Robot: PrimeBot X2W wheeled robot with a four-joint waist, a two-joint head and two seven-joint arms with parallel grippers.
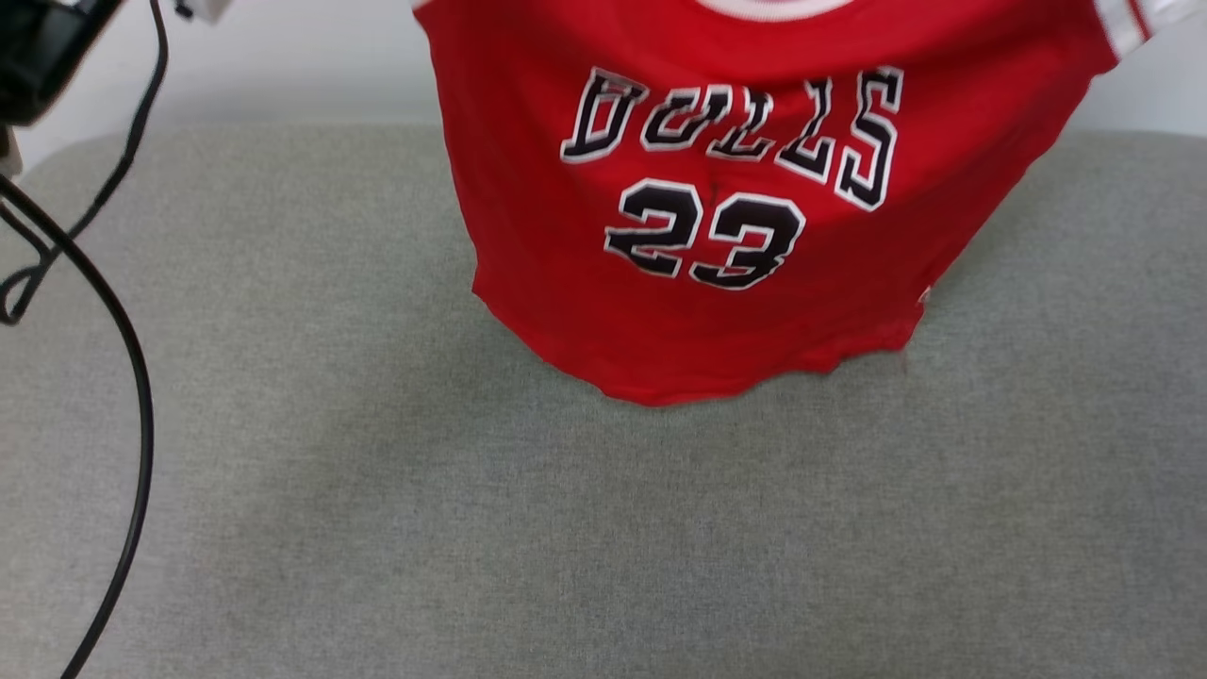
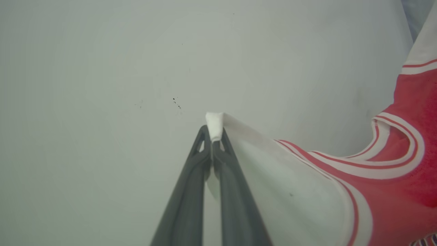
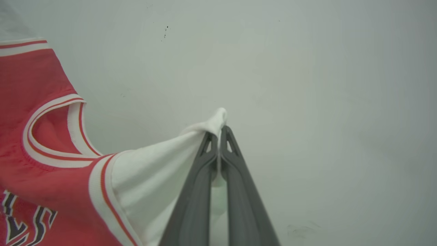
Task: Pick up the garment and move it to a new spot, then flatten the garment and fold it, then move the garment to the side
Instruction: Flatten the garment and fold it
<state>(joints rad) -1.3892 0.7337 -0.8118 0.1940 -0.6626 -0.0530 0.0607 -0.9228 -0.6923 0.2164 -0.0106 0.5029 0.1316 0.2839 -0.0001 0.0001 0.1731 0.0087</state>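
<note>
The garment [image 1: 717, 189] hangs in the air over the far part of the grey cloth-covered desk [image 1: 377, 528], spread wide with its lettered front and the number 23 facing the head camera. Its lower hem dips close to the desk, though whether it touches the cloth cannot be told. The left jaws are clenched on the tip of one white sleeve [image 2: 273, 177], and the right jaws are clenched on the tip of the other white sleeve [image 3: 153, 171], so the shirt stretches between the two arms with the neck opening uppermost. By that showing, the pick-up is done and the carry to a new spot looks to be under way. The laying down, flattening, folding and final shift to the side all remain. The near and middle parts of the desk lie bare, giving plenty of room to lower the shirt. A black cable [image 1: 141, 396] loops down the left side of the head view below a dark device [image 1: 42, 47], well apart from the shirt. It could snag only if the left arm swings wide that way. A pale wall [image 1: 283, 57] stands behind.
</note>
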